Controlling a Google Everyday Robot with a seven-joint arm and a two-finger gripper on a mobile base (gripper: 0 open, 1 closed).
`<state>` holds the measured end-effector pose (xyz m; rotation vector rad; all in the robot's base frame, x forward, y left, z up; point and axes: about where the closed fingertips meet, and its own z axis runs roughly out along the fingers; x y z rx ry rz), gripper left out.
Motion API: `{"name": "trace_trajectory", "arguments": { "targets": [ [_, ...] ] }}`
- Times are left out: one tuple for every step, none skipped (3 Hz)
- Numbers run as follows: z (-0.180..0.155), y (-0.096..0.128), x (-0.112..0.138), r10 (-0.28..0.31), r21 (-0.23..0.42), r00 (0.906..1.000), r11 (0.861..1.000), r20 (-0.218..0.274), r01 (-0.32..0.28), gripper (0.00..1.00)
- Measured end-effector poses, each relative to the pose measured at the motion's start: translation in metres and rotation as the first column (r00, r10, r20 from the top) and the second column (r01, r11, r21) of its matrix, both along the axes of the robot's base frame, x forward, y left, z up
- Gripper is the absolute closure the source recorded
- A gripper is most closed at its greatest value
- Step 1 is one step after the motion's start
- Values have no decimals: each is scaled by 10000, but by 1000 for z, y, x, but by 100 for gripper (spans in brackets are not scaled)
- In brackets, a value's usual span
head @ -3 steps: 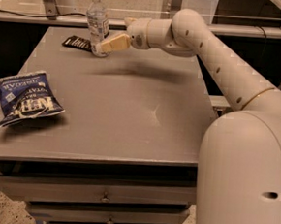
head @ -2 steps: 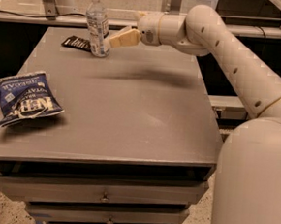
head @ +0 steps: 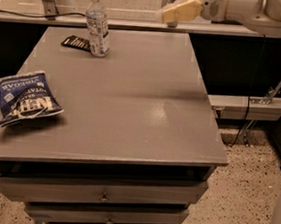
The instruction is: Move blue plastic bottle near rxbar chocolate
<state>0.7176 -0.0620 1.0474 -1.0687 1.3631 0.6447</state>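
Note:
The blue plastic bottle point(head: 98, 24) stands upright at the far left of the grey table point(head: 146, 100), with a white cap and a white-and-blue label. The rxbar chocolate point(head: 76, 42), a small flat dark bar, lies just left of the bottle's base, touching or almost touching it. My gripper point(head: 167, 14) hangs in the air above the table's far edge, well to the right of the bottle, and holds nothing.
A blue crinkled chip bag point(head: 24, 97) lies near the table's left edge. Drawers point(head: 104, 196) sit under the tabletop. A ledge point(head: 137, 24) runs behind the table. A cable and bracket point(head: 250, 109) stand by the floor at right.
My gripper has left the bottle and moved up and to the right. The bottle stays standing next to the bar. The camera view has not shifted.

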Motion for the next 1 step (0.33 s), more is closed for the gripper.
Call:
{"name": "trace_trajectory", "arguments": {
  "targets": [
    [1,-2,-3,70,-36,10000,10000,3,-70,0]
  ]
}}
